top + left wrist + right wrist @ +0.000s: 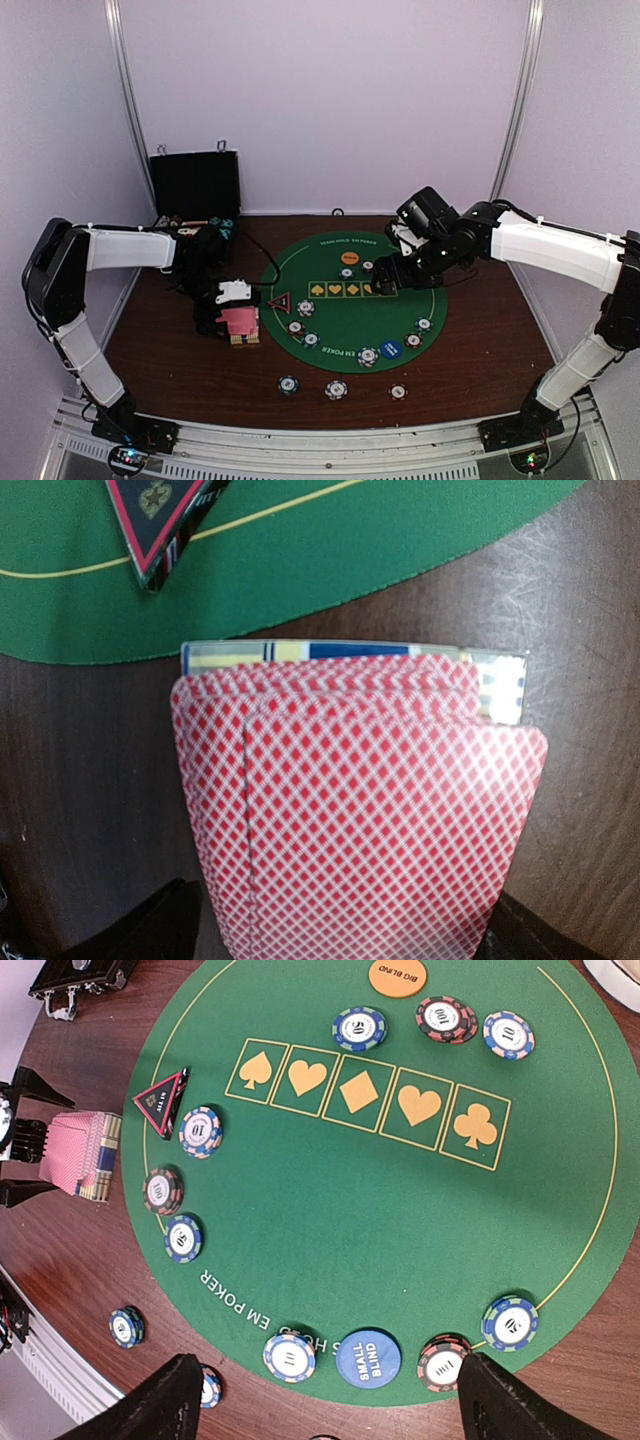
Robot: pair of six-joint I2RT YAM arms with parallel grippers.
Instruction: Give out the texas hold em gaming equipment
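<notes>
Playing cards (360,820) partly off-frame below

We find the overhead view bright and soft, lit evenly from above. Close up, glare whitens the table (590,630) beside the sharply focused cards (360,810); the left fingers (150,1400) blur dark at the frame's bottom edge.

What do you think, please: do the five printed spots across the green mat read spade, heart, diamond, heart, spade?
Not quite: the last spot is a club, not a spade. The right wrist view shows the row on the green mat as spade, heart, diamond, heart, club.
</notes>
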